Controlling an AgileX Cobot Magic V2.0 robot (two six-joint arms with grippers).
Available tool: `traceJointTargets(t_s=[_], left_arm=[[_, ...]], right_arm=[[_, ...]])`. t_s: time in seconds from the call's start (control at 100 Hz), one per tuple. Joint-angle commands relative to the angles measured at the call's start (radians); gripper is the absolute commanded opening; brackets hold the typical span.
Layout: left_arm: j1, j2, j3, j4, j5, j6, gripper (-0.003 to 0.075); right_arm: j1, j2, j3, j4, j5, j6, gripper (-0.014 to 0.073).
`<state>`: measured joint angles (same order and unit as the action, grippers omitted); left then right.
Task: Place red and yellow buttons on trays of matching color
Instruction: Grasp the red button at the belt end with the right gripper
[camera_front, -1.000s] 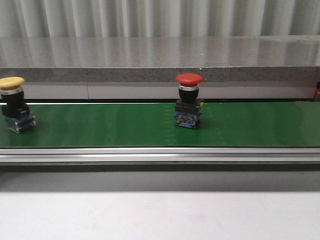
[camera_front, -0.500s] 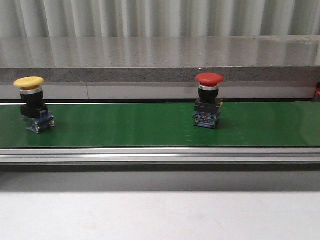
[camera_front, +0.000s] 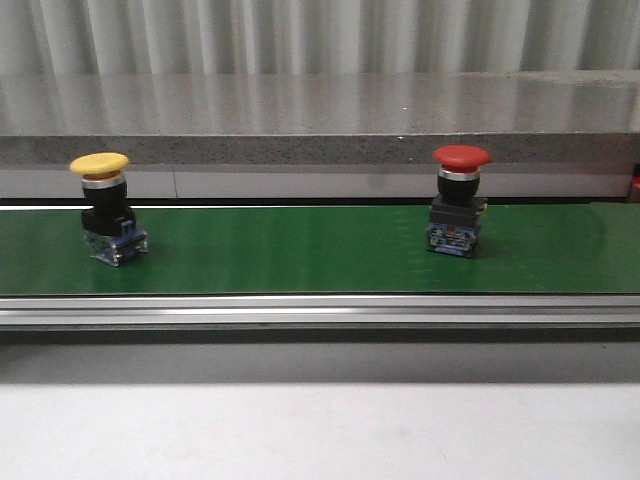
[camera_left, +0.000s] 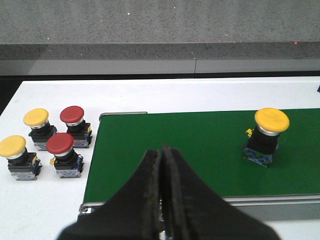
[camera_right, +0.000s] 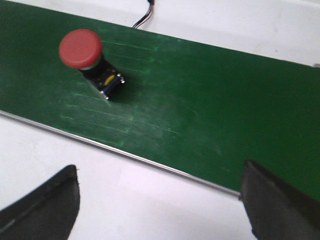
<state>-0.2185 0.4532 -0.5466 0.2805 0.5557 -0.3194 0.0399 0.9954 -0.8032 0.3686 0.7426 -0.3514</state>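
Observation:
A yellow button (camera_front: 105, 205) stands upright on the green belt (camera_front: 300, 250) at the left, and a red button (camera_front: 458, 200) stands on it at the right. In the left wrist view my left gripper (camera_left: 162, 150) is shut with nothing in it, above the belt's near edge, and the yellow button (camera_left: 268, 135) is well off to one side. My right gripper (camera_right: 160, 166) is open over the white table beside the belt's rail, with the red button (camera_right: 87, 57) apart from it on the belt. No arm shows in the front view. The trays are out of view.
Several spare red and yellow buttons (camera_left: 62, 152) stand on the white table off the belt's end. An aluminium rail (camera_front: 320, 310) runs along the belt's front. A grey stone ledge (camera_front: 320, 120) lies behind. A cable (camera_right: 145, 17) leaves the belt's far side.
Both buttons have travelled to the right along the belt, keeping their spacing. No gripper has touched them.

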Motion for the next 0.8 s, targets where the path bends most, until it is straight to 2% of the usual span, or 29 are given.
traceJointTargets(t_s=[0.0,0.31,0.54,0.79], left_arm=[[-0.009,0.003,-0.026,0.011,-0.068,-0.001,-0.0020],[-0.009,0.003,-0.026,0.011,-0.068,-0.001,-0.0020],[-0.009,0.003,-0.026,0.011,-0.068,-0.001,-0.0020],[-0.009,0.003,-0.026,0.011,-0.068,-0.001,-0.0020]], right_arm=[[0.045,0.031,-0.026,0.029,-0.100,-0.034,0.0645],[0.177,0.230,-0.029,0.029,-0.267,-0.039,0.0645],[0.184,0.337,-0.029,0.029,-0.408,-0.039,0.0645],[0.184,0.421,-0.088,0.029,-0.444,-0.039,0.0644]])
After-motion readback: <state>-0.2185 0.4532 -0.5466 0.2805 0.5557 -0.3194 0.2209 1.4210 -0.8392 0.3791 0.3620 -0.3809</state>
